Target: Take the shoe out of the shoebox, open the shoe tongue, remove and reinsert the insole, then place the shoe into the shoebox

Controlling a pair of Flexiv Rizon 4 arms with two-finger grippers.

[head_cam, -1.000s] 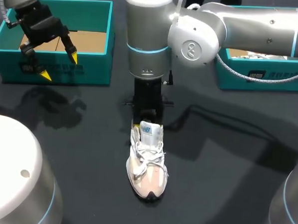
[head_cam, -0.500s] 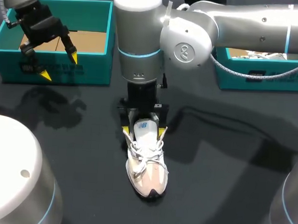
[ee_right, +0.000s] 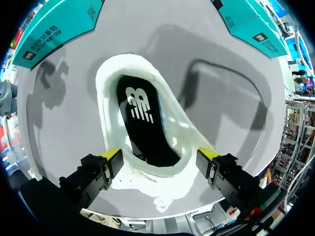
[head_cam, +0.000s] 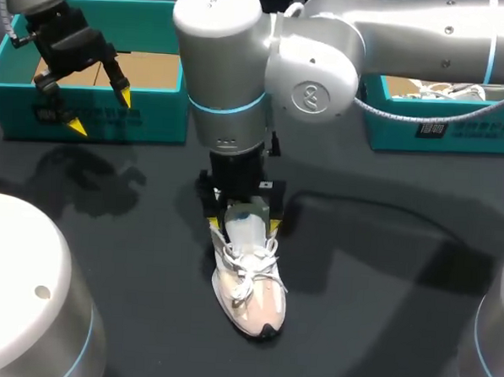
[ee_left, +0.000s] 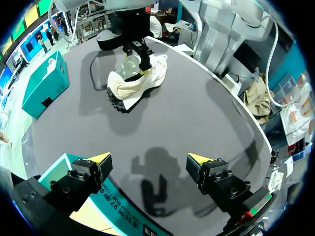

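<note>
Dropped right gripper (head_cam: 244, 226) leftward onto shoe (head_cam: 251, 286) on table (head_cam: 381, 313); fingers spread astride collar, nothing clamped. Insole (ee_right: 142, 123) seated, exposed. Left gripper (head_cam: 99, 113) open, by shoebox (head_cam: 154, 116). Probably tongue-opening next.

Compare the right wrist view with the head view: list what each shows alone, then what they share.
Right wrist only: the black insole inside the shoe. Head only: the left end effector over the teal shoebox, and the shoe's toe. Both: the shoe on the dark table, with the right end effector straddling its opening.
</note>
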